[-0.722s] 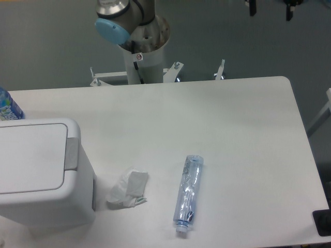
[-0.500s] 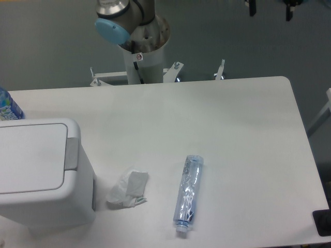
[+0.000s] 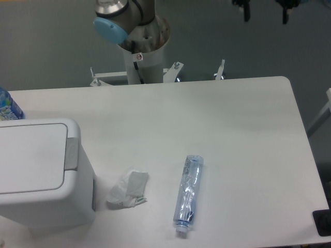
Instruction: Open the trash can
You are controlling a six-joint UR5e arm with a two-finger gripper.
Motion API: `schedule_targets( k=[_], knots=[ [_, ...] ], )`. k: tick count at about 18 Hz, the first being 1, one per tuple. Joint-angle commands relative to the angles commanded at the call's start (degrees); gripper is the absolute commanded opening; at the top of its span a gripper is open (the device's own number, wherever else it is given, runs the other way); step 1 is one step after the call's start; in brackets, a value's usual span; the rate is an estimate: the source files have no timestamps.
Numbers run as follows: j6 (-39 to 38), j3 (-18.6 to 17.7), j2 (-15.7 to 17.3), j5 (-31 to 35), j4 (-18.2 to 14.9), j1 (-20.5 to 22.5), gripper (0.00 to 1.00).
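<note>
My boxy white plastic trash can (image 3: 36, 175) at eight o'clock has a flat white lid and a grey push tab (image 3: 72, 153). The counter (image 3: 232, 134) is plain white. On it lie a crumpled white-grey paper wad (image 3: 128, 189) and a clear bluish crushed plastic bottle (image 3: 188, 194). My arm's joint cap (image 3: 109, 30) at twelve o'clock is light blue.

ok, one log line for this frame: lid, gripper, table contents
trash can lid shut, push tab untouched | gripper high at top edge, two dark fingers visible, holding nothing | table: crushed bottle, crumpled wrapper
</note>
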Motion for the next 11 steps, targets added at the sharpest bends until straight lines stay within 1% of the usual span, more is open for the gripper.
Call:
schedule_targets(
  k=[2, 5, 9, 11],
  knots=[
    [-8.70, 0.00, -1.32, 0.00, 3.95, -4.83, 1.00],
    [-20.49, 0.00, -2.90, -0.17, 6.69, -11.95, 1.00],
    [-29.38, 0.26, -5.71, -2.54, 10.90, -19.87, 1.00],
    [-32.20, 1.66, -8.60, -2.81, 13.89, -23.65, 1.00]
  ],
)
